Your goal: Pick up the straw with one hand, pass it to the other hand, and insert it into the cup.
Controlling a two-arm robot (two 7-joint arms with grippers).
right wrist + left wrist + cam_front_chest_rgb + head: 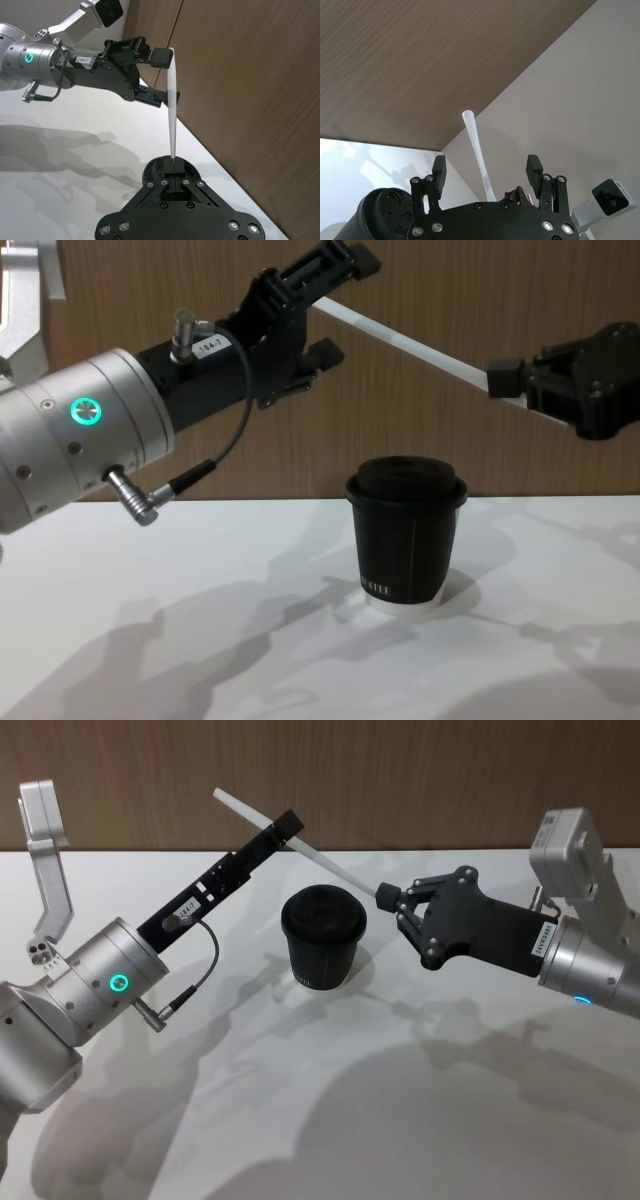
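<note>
The right gripper (383,897) pinches one end of the straw (330,865) above the cup (323,938). The left gripper (486,172) straddles it, seemingly open. Handover and insertion are not yet done.

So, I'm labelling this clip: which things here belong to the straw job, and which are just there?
Job: straw, cup, right gripper gripping the straw's end, left gripper open around it.
Just there: table, wooden wall.

There is one white straw (330,860), one black paper cup (322,965) (with a single lid (323,915) on it), one counter (300,1120), and two claws: the left claw (285,826) and the right claw (384,898).
</note>
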